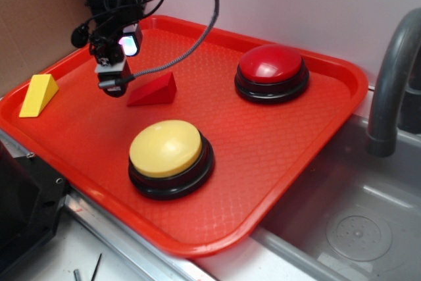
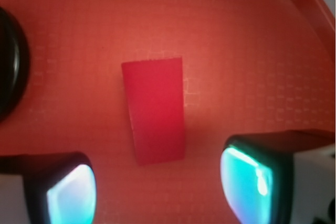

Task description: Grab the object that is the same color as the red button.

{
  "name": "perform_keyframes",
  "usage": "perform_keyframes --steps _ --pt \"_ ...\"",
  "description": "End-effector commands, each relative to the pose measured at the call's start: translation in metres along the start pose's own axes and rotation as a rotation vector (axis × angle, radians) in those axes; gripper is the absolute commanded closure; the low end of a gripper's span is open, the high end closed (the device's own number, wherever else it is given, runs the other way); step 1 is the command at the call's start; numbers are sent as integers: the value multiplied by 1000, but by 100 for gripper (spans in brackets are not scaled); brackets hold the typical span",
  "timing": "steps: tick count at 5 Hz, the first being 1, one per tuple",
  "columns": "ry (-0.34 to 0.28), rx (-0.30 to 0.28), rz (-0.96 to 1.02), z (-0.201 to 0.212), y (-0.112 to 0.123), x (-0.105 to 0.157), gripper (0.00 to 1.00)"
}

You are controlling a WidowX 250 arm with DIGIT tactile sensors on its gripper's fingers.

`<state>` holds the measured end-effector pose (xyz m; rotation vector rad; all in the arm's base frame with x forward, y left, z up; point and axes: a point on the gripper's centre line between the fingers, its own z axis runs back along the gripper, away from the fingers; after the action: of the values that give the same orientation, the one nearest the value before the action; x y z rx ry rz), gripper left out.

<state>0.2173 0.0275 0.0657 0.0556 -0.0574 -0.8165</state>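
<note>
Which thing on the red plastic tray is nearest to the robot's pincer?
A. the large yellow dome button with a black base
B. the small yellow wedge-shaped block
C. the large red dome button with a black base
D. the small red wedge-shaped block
D. The open pincer hangs right beside the small red wedge-shaped block, and the wrist view shows that block lying just ahead of the two fingers, not touched.

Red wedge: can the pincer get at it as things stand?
Probably yes. The pincer is open and hangs just above the red wedge, with the wedge ahead of the gap between the fingers. Nothing lies between them; the yellow wedge and both buttons sit well apart.
</note>
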Motion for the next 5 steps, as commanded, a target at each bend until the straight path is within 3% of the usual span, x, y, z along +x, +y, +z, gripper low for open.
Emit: perform_keyframes --steps 1,2,3,5 --pt "-14 16 0 7 -2 6 0" --pt "-6 12 -32 -2 8 24 0" --pt "-15 7 -107 -17 2 28 0" --pt "-1 -50 -24 -34 -8 31 0"
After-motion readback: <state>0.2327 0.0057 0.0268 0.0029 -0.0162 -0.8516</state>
